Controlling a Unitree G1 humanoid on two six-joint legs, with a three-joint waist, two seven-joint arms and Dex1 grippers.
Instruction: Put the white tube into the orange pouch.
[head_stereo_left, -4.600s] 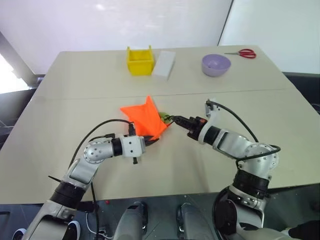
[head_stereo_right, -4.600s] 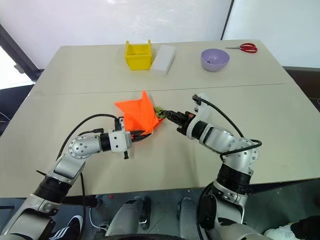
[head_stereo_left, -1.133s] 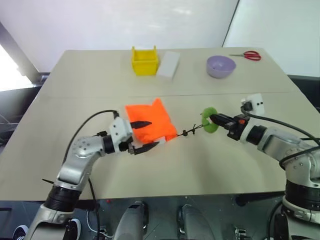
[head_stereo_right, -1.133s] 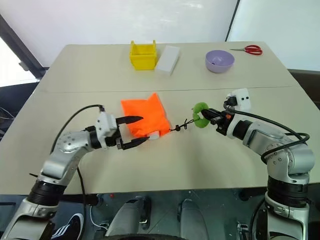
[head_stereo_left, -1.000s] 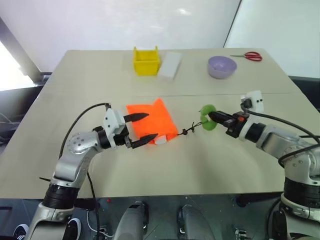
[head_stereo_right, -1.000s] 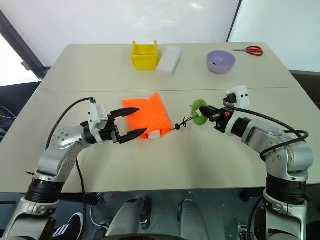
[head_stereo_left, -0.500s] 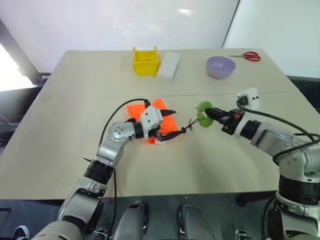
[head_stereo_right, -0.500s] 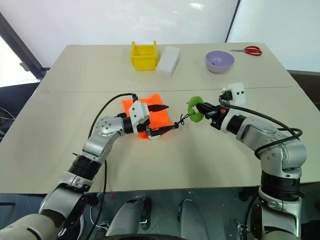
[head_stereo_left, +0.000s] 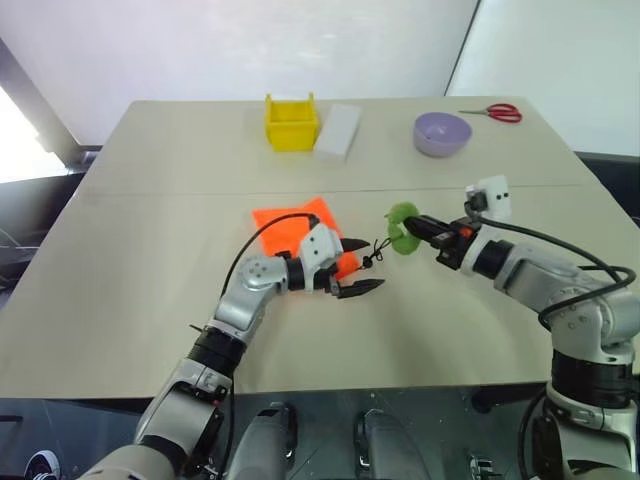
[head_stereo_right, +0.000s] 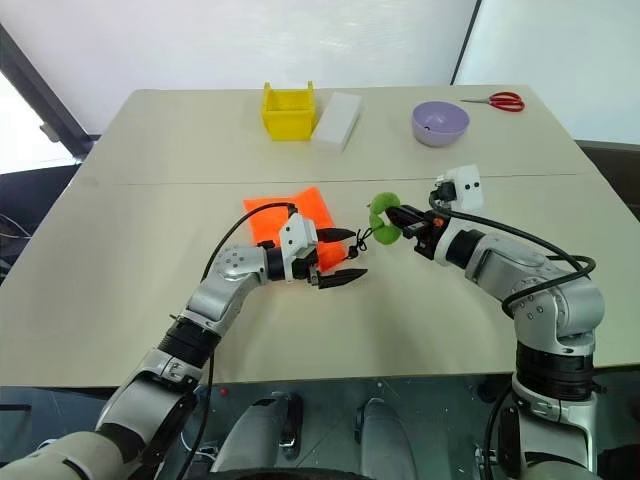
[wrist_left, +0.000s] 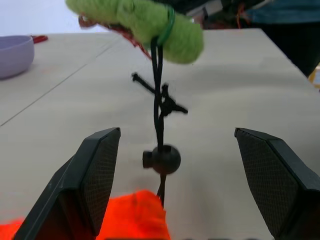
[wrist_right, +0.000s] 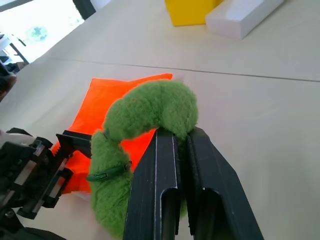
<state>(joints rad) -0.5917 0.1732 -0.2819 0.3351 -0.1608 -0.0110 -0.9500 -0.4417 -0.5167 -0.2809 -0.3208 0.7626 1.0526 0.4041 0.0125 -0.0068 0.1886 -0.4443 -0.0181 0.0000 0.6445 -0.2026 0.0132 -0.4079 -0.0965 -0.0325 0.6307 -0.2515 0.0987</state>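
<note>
My right gripper (wrist_right: 176, 150) pinched the green ring (wrist_right: 142, 120), holding the cord (wrist_left: 158, 85) taut. My left gripper (head_stereo_right: 343, 254) hung spread around it at the orange pouch (head_stereo_left: 290, 220) mouth, probably to cinch it. White tube: I judged it inside.

Bright, even light — soft shadows, sharp focus

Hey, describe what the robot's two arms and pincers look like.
Both arms are silver-grey metal segments with black joints and looping black cables. Each ends in a pincer of two black fingers, left pincer, right pincer. Their pads are finely textured. A small white box sits on the right wrist.
</note>
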